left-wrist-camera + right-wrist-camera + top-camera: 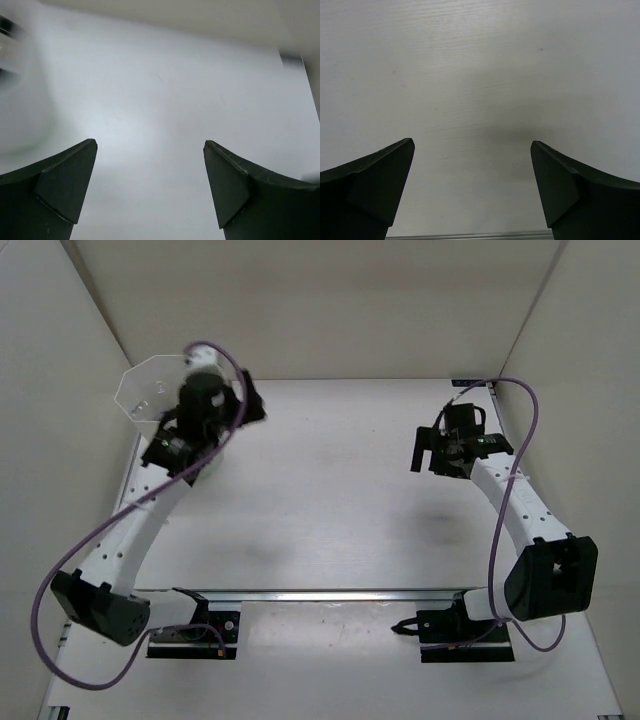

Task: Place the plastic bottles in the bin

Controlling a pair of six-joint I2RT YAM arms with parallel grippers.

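At the near edge of the table (330,500) a metal rail (330,593) runs across, and the two arm bases are bolted just in front of it, each one with a purple cable (38,610) looping around. From the right base, the right arm goes up along the right side of the table. The right gripper (472,142) hangs over the bare white surface, well apart from any object. In its wrist camera both dark fingers (375,175) stand wide apart with nothing between them, and only a soft shadow lies on the table under them. From the left base, the left arm stretches diagonally to the far left corner. The left gripper (150,145) is also spread wide and it holds nothing; under it there is only the plain table top. At the left edge of that wrist view a blurred whitish form appears, very close to the gripper. The bin (140,390) stands in the far left corner, upright, near the left wall, and its octagonal translucent rim shows clearly from above. The left arm's wrist covers the right part of the bin, so I cannot tell what is inside.
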